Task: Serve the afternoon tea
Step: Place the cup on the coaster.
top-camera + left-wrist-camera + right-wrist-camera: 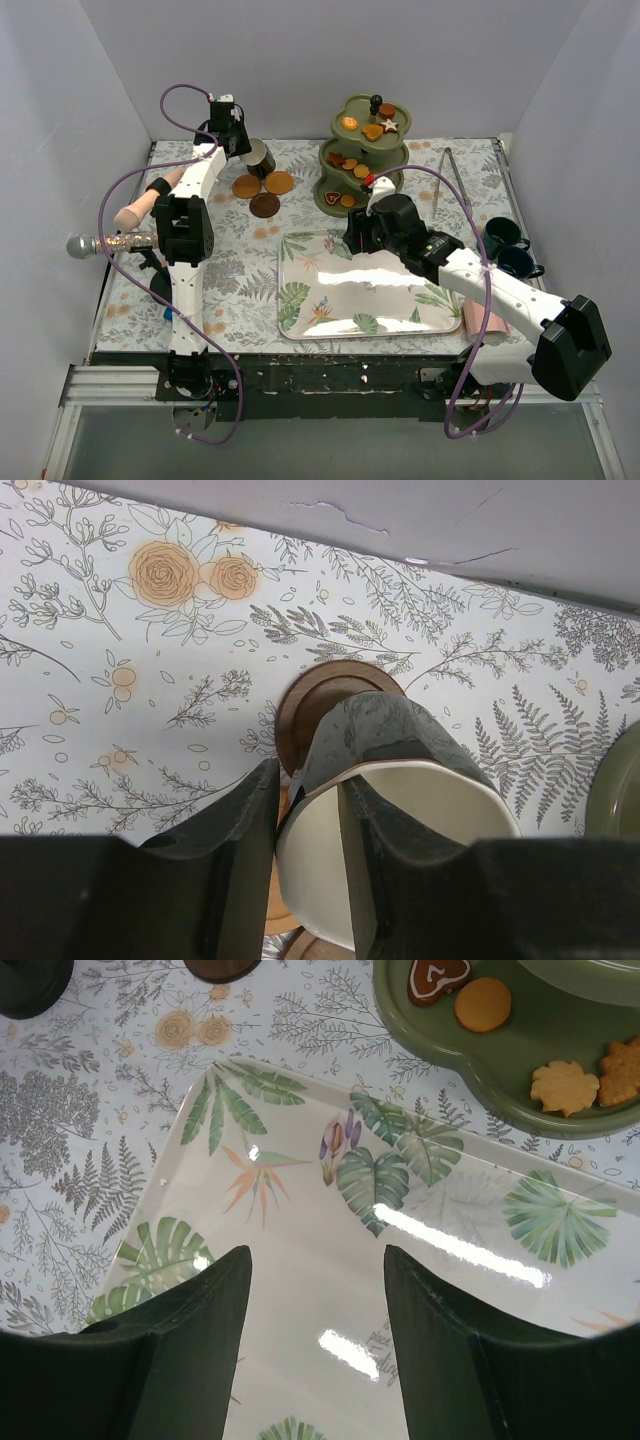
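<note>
Icing on the dark heart biscuit (437, 975) makes a white mark that we cannot read as a letter or figure. That biscuit lies on the bottom tier of the olive-green three-tier stand (365, 150), just beside a round orange biscuit (482, 1005).

The left arm (185, 260) stretches straight up the left side of the worktop (240, 270). Its forearm angles toward the far-left corner and its wrist tips downward. The left claw (308, 775) is nearly closed on the wall of the white mug (420, 810), with one finger outside and the other inside the rim. A brown coaster (330, 685) shows just behind the mug; we cannot tell whether the mug rests on it. Three more brown coasters (265, 205) lie close by, in front of the mug.

The right arm (500, 285) folds at its elbow near the right edge and reaches leftward. Its wrist ends near the foot of the stand, and the right claw (318, 1260) points down at the leaf-printed tray (300, 1160). This claw stands wide apart and holds nothing; only glossy tray shows between its fingers.

The stand sits at the far middle of the worktop, its black knob (376, 101) on top, and biscuits lie on all three tiers. Two dark mugs (508, 245) stand at the right edge.
</note>
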